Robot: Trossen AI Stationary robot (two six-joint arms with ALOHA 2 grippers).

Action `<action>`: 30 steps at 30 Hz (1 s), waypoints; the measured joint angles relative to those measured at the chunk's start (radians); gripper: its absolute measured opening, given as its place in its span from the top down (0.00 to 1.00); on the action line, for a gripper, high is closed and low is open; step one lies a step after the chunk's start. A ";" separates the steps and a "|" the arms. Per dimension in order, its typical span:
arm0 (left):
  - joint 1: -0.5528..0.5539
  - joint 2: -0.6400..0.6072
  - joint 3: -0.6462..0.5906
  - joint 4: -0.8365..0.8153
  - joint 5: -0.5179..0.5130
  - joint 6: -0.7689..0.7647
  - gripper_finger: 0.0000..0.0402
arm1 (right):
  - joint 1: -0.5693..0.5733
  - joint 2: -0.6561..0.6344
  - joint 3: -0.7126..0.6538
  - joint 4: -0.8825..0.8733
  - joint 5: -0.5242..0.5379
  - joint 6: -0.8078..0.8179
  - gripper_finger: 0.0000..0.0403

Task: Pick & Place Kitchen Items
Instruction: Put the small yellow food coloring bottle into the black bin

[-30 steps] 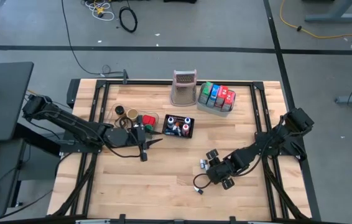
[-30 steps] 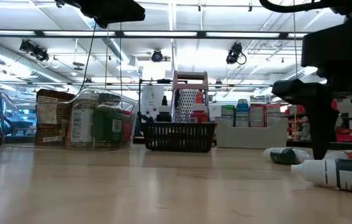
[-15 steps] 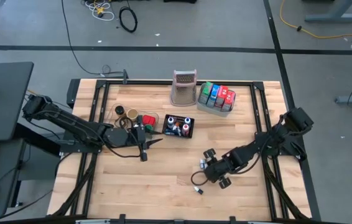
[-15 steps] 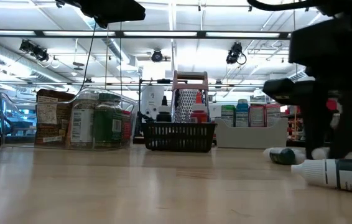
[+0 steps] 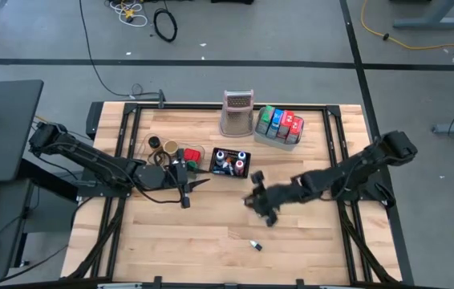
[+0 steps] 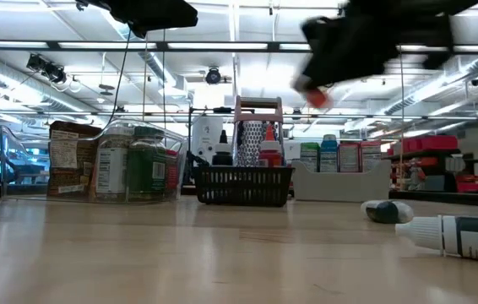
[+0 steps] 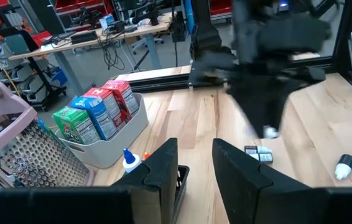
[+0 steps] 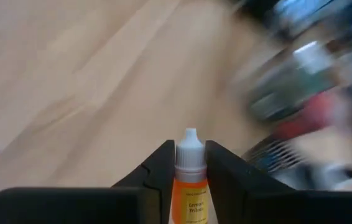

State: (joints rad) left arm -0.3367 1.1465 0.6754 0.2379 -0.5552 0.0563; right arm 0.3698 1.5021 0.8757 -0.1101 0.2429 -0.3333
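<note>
My right gripper (image 5: 257,201) hangs in the air over the middle of the table, right of and nearer than the black mesh basket (image 5: 230,163). It is shut on a tiny bottle (image 8: 190,180) with a white cap and an orange-yellow label. Three more small bottles (image 7: 258,152) (image 7: 344,165) lie on their sides on the wood. Red, blue and green packets (image 5: 280,122) stand in the grey tray. Round jars (image 5: 163,145) stand at the far left. My left gripper (image 5: 191,185) waits partly open left of the basket. My right gripper pinches the small bottle by its body just under the white cap (image 8: 190,163), one finger on each side. The cap end sticks out past the fingertips. The bottle is lifted clear of the table and shows as an orange-red spot (image 6: 315,97) high in the low view.
A tall silvery box grater (image 5: 237,112) stands at the far edge beside the grey tray (image 5: 279,138). The basket holds colour-capped bottles. A clear tub (image 5: 190,157) sits left of it. Bare wood lies along the near half of the table.
My right gripper has risen from the table near the right-hand bottles. It has swung left and toward the far side, toward the black basket, carrying the small bottle clear of the wood. The other three bottles lie where they were.
</note>
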 joint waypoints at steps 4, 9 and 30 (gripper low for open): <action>0.000 0.000 0.000 0.000 0.000 0.000 0.73 | -0.104 0.034 0.000 0.262 -0.025 -0.067 0.78; 0.000 0.000 0.000 0.000 0.000 0.000 0.73 | -0.215 0.119 0.000 0.474 -0.071 -0.101 0.78; 0.000 0.000 0.000 -0.002 0.000 0.001 0.73 | -0.344 0.320 0.000 0.661 0.075 0.022 0.77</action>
State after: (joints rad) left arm -0.3367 1.1465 0.6754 0.2363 -0.5552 0.0570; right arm 0.0254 1.8219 0.8753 0.5507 0.3183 -0.3113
